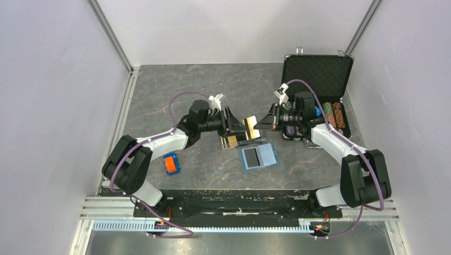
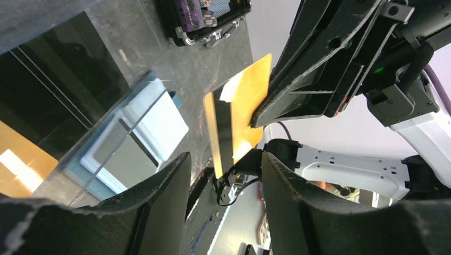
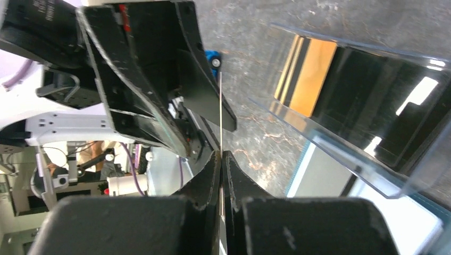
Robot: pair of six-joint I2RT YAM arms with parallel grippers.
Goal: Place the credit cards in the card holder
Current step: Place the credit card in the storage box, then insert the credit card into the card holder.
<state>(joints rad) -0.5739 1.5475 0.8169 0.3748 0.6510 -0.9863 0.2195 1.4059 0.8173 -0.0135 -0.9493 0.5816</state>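
Above grey table [image 1: 175, 90], right claw [image 3: 221, 156] pinches orange card [image 2: 245, 101]

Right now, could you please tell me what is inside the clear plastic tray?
Through the wall of the clear plastic tray an orange card and at least one black card show. They overlap, so their number and anything beneath them are hidden.

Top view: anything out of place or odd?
Nothing spilled or damaged. One oddity: an orange card is off the table, pinched in mid-air by the right gripper, with the left gripper open beside it. There is a whitish patch on one corner; tape or glare, can't tell.
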